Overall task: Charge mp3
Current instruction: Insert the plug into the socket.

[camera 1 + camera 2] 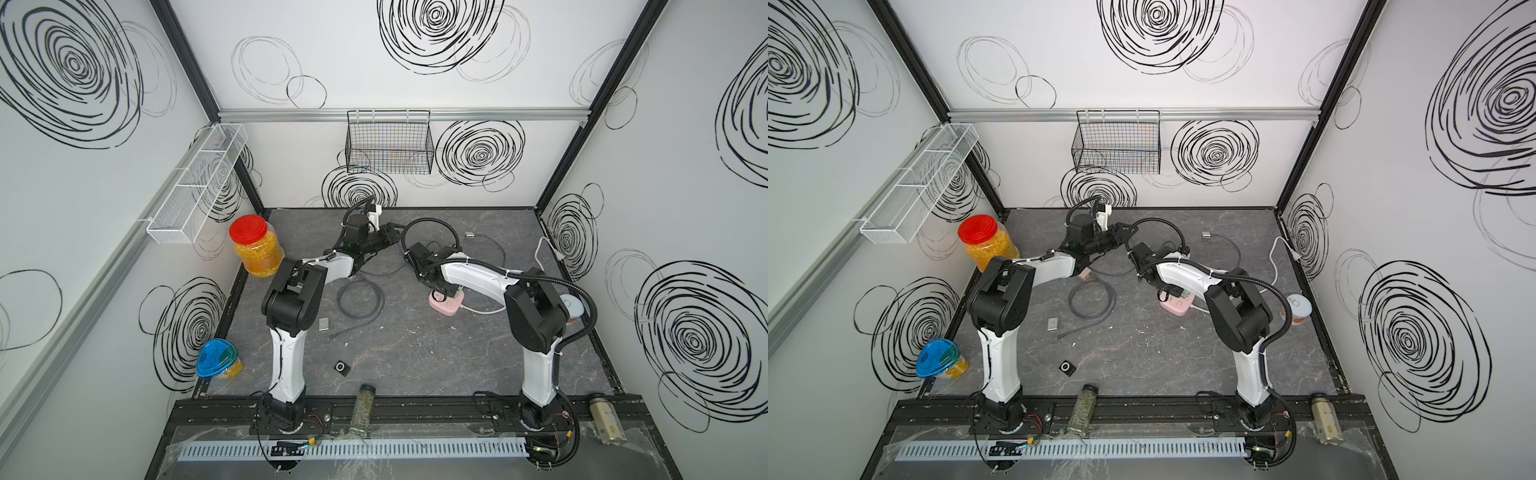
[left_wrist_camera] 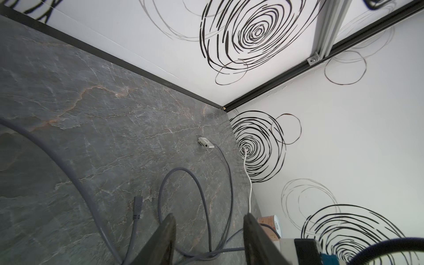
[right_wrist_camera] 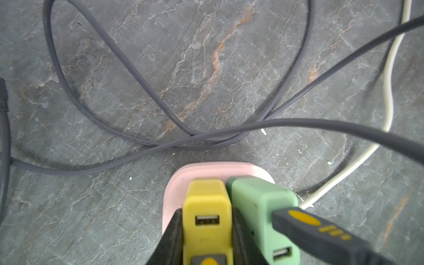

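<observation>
A small silver mp3 [image 2: 206, 142] lies near the table's far right corner with a grey cable [image 2: 226, 174] running into it; it shows in both top views [image 1: 470, 234] [image 1: 1205, 235]. A loose grey plug [image 2: 137, 206] lies on the table. My left gripper [image 2: 210, 229] hangs open above loops of that cable, holding nothing. My right gripper [image 3: 207, 220] is shut on a yellow charger [image 3: 206, 199] that stands on the pink power strip [image 3: 174, 183], beside a green charger [image 3: 263, 202] with a dark USB plug [image 3: 309, 226] in it.
Another silver player [image 1: 323, 323] and a black one [image 1: 342, 368] lie near the left arm, by a coiled cable [image 1: 359, 299]. A red-lidded jar [image 1: 255, 245] and blue-lidded tub [image 1: 218, 363] stand left. A white cord [image 1: 544, 249] and a cup [image 1: 572, 307] are right.
</observation>
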### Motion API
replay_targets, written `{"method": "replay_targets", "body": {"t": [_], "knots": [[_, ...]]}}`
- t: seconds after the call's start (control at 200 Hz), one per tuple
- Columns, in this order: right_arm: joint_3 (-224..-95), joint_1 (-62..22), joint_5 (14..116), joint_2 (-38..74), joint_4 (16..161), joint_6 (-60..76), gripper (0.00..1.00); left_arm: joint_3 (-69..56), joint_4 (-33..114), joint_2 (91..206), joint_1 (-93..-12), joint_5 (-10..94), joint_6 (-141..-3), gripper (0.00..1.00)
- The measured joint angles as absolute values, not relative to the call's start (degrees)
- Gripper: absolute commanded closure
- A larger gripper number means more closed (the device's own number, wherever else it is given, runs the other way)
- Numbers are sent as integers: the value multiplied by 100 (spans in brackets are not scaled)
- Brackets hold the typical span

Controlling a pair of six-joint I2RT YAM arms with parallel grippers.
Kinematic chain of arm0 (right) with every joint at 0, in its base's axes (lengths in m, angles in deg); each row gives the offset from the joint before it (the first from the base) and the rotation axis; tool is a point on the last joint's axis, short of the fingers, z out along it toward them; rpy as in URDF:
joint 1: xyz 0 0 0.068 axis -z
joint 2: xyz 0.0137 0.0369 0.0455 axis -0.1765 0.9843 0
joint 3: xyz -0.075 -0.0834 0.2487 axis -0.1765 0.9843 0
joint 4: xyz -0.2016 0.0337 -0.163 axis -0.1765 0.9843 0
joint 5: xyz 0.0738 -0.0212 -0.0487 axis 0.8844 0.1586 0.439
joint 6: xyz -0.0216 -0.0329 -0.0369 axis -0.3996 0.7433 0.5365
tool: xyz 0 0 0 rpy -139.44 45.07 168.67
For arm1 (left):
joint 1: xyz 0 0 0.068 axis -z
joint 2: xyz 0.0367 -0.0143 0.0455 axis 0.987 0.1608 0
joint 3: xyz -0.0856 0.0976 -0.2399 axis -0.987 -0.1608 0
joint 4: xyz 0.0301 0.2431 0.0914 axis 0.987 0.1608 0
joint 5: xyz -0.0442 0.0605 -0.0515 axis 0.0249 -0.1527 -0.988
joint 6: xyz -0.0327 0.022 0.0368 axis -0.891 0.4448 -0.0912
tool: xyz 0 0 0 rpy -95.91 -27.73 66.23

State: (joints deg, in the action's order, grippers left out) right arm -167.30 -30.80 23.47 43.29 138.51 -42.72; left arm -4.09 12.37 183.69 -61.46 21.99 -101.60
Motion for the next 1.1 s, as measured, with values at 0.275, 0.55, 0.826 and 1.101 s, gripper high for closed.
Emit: {"method": "replay_targets", "body": {"t": [0.275, 0.55, 0.826, 1.101], "knots": [[-17408, -3067, 2482, 4737, 14297, -3835, 51, -202, 2537, 18115, -5888, 2771, -9190, 45], [-17768, -3157, 2915, 4882, 14376, -3509, 36, -219, 3093, 18001, -5859, 2966, -8866, 45], [-18035, -3281, 3083, 4877, 14644, -3472, 33, -256, 3143, 17816, -5861, 2957, -8729, 46], [-18267, -3417, 3173, 4683, 14946, -3529, 35, -407, 3294, 17816, -5851, 2929, -8726, 47]]}}
